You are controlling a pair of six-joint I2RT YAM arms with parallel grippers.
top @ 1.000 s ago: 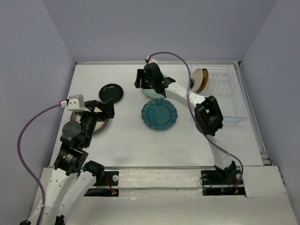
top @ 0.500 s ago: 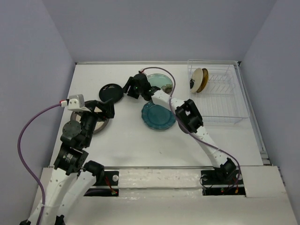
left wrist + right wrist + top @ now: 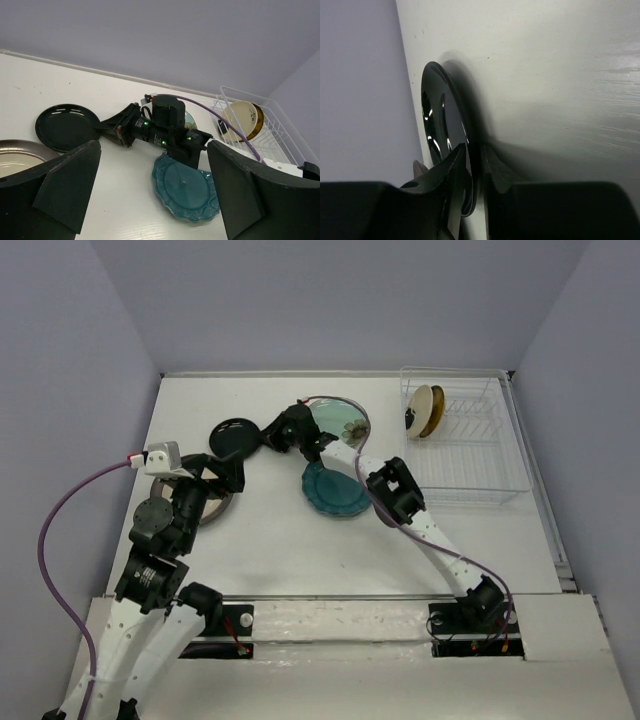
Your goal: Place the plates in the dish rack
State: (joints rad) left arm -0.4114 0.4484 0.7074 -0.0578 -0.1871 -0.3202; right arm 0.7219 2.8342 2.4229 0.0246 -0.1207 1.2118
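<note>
Right hand has one finger on each side of the edge of the black plate. There is almost no space left, so it looks pinched shut on the plate. It grabs the edge because a plate lying flat on the counter gives nothing else to hold. The right arm is stretched far over to the left, since this plate lies well apart from the dish rack.

Left hand is opened as wide as it can go and holds nothing. It hangs over the grey-rimmed plate, maybe to be ready for that one.

Two plates stand on their edges at the far end of the rack, the amber plate and the cream plate, close together. Standing up like that, they leave room for more.

Lying flat near the middle of the counter are the teal plate and the mint plate, near each other.

I think four plates are not yet loaded, and the black one is next. It may slip if the pinch sits too close to the rim.
</note>
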